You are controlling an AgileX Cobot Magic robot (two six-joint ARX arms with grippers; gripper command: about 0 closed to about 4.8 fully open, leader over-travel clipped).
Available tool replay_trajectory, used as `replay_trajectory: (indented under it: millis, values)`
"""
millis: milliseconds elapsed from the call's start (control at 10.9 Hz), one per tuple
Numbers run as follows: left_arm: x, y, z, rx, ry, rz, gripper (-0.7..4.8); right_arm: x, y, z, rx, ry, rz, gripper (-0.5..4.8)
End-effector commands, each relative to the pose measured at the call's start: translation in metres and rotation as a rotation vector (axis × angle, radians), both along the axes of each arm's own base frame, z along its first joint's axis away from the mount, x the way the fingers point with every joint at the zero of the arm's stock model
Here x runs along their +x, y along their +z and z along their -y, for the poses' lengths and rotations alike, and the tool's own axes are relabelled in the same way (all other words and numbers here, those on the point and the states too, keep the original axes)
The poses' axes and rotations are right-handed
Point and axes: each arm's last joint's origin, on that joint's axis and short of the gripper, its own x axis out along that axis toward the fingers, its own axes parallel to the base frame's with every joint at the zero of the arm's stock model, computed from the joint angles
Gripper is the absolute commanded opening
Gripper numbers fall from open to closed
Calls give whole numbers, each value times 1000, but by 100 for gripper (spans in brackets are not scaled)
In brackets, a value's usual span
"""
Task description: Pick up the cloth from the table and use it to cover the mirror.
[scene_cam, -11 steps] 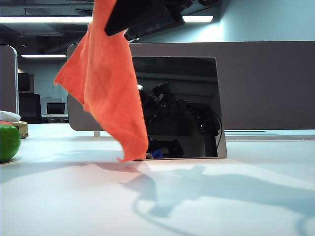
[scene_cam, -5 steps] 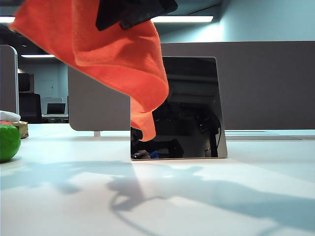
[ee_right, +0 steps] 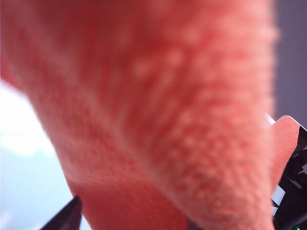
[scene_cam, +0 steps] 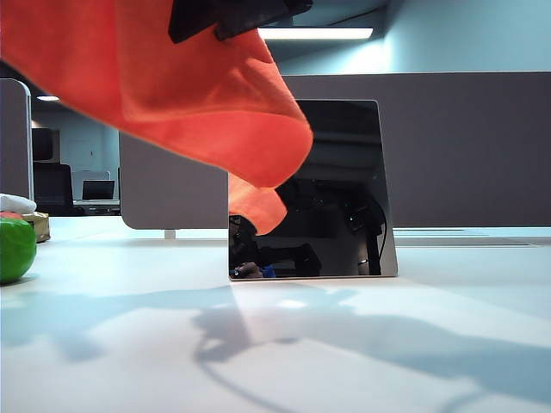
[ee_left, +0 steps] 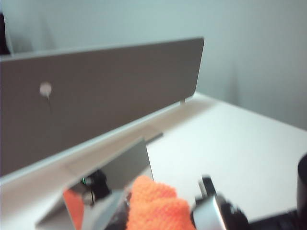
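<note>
1. The cloth (scene_cam: 164, 95), bright orange with a fine nubbly pile, is hanging in the air across the upper left of the exterior view, sagging in a broad fold whose lowest tip is dangling in front of the mirror's upper left part, clear of the table (scene_cam: 362, 344).
2. The mirror (scene_cam: 344, 198) is standing upright on the table before the grey partition panel (scene_cam: 465, 146), showing dark reflections and an orange patch of the cloth.
3. The left gripper (ee_left: 211, 215) is sitting above the table near the mirror, its jaws closed on a bunched corner of the cloth.
4. The right gripper (ee_right: 72, 215) is almost wholly hidden behind the cloth, which is filling the right wrist view; its jaws are standing part open.
5. A green round object (scene_cam: 15, 249) is resting at the table's far left.
</note>
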Motion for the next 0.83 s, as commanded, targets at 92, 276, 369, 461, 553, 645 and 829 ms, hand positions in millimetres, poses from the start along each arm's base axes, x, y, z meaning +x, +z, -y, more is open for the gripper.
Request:
replay_trajectory:
  millis: [92, 276, 369, 461, 553, 645, 829]
  values:
    - [-6, -19, -2, 71, 0, -217, -6, -40, 3, -24, 81, 150, -78, 320]
    - [4, -23, -14, 168, 489, -191, -6, -108, 2, -49, 117, 312, -169, 338]
    - [4, -23, -14, 142, 489, -210, -6, -112, 4, -51, 142, 328, -166, 338]
    - [3, -23, -13, 134, 473, -216, -6, -110, 1, -58, 177, 325, -171, 338]
    - [3, -23, -12, 125, 442, -221, -6, -108, -2, -64, 191, 326, -165, 338]
    - [2, -23, -11, 88, 378, -249, -6, -105, -14, -77, 208, 321, -157, 338]
    - [0, -22, -9, 77, 308, -253, -6, -99, -24, -86, 216, 302, -151, 338]
